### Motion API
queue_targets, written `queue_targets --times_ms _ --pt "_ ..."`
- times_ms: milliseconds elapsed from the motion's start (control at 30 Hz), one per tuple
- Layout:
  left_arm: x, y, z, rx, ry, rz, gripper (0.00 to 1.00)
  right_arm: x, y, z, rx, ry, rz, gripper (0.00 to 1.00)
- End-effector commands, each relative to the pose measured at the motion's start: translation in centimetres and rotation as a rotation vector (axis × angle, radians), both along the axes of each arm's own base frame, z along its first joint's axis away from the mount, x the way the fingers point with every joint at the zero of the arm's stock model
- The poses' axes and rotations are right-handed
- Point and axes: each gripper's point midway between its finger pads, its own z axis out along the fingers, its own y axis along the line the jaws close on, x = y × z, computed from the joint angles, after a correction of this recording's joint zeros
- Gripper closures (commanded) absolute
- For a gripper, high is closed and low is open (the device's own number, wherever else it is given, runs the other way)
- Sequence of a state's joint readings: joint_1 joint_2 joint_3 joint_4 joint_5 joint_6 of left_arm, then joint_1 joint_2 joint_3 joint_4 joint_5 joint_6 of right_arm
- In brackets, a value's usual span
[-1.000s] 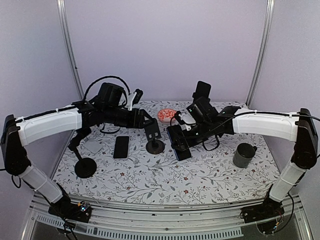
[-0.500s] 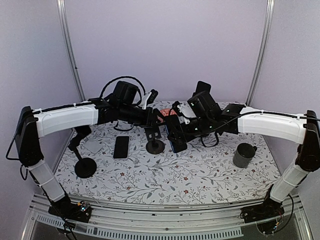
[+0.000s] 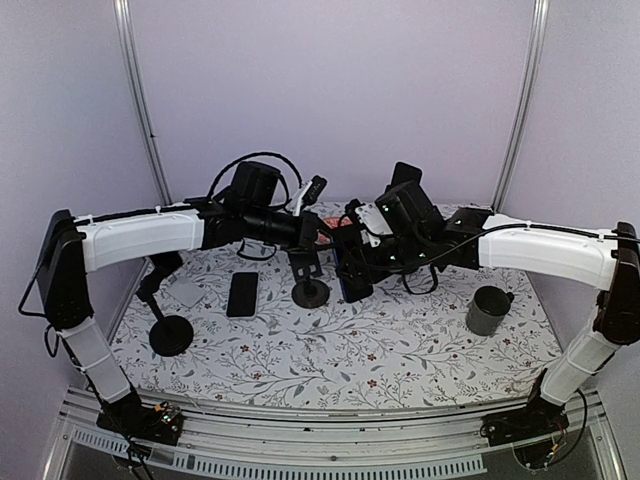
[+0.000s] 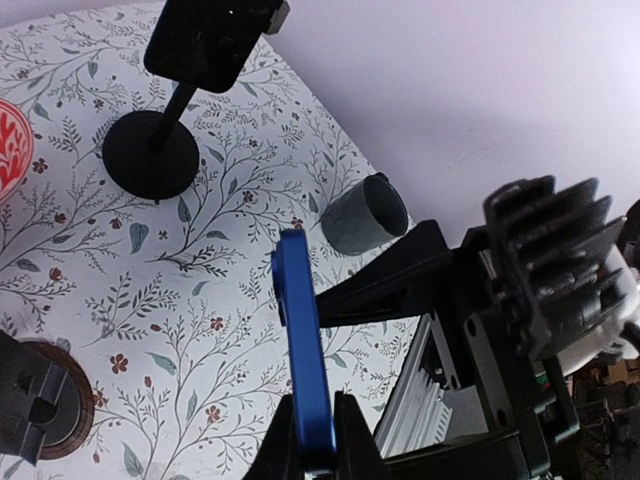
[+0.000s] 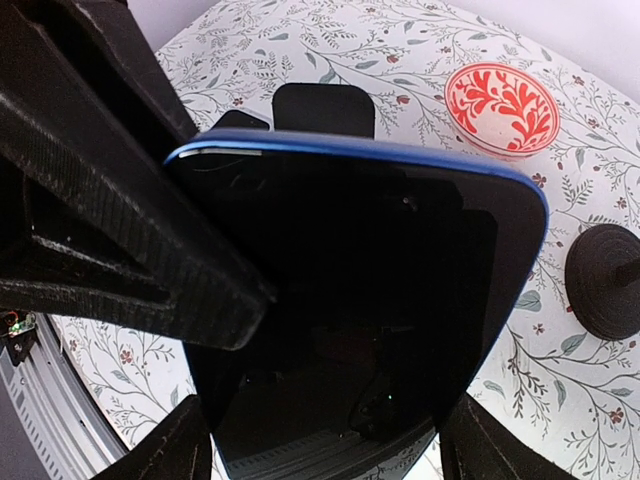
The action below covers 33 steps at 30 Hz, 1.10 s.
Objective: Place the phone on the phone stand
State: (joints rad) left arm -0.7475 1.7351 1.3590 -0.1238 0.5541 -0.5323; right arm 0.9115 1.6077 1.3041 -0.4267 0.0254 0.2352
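- Between the two end effectors, mid-air: phone (image 5: 360,300), clenched edge-on by the left end effector (image 4: 312,440), sides gripped by the right end effector (image 5: 325,445).
- We judge pickup done; placement on the phone stand (image 3: 310,292), beneath the left end effector, remains.

phone (image 4: 305,350) — just right of centre stand (image 3: 311,292) | cup (image 3: 487,310) — far right

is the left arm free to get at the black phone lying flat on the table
Probably not yet: the left tool is shut on the blue phone, which the right tool also holds. The black phone itself lies uncovered.
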Motion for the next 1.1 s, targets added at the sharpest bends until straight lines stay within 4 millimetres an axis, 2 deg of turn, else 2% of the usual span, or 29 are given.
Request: queue_targets --times_ms 0,167,300,333,433,567,667,733,767,1000,1067 --pt "-0.9 -1.0 0.7 -0.036 -0.027 -0.075 0.97 -0.1 0.6 3.0 0.072 -0.061 0.022 0.43" --pt "-1.2 -0.8 0.5 -0.037 -0.027 -0.09 1.0 -0.2 0.9 2.5 0.07 -0.045 0.026 0.4" --pt "-1.7 -0.5 0.1 -0.044 -0.018 -0.108 1.0 -0.3 1.0 1.5 0.053 -0.022 0.032 0.41" --pt "-1.9 -0.5 0.0 -0.046 -0.012 -0.12 0.96 -0.2 0.9 1.0 0.04 -0.014 0.028 0.43" --pt "-1.7 -0.2 -0.5 -0.01 -0.009 -0.1 0.66 -0.2 0.4 -0.6 0.002 0.021 0.003 0.46" --pt "-0.8 1.5 -1.2 0.088 -0.042 -0.008 0.44 -0.8 -0.6 -3.0 -0.047 0.079 -0.029 0.48" --pt "-0.6 3.5 -1.7 0.18 -0.052 0.065 0.04 -1.6 -1.5 -4.7 -0.072 0.122 -0.047 0.48" --pt "-0.5 5.6 -2.3 0.264 -0.058 0.14 0.01 -1.8 -2.0 -5.4 -0.088 0.147 -0.062 0.48" --pt "-0.7 6.7 -2.7 0.303 -0.056 0.17 0.01 -2.3 -2.6 -6.7 -0.117 0.171 -0.066 0.48" --pt "-2.1 15.5 -6.5 0.555 -0.018 0.448 0.01 -4.4 -4.6 -12.5 -0.249 0.326 -0.088 0.47" --pt "-2.4 17.1 -7.9 0.604 -0.001 0.489 0.01 -4.9 -5.0 -14.2 -0.281 0.386 -0.089 0.46"
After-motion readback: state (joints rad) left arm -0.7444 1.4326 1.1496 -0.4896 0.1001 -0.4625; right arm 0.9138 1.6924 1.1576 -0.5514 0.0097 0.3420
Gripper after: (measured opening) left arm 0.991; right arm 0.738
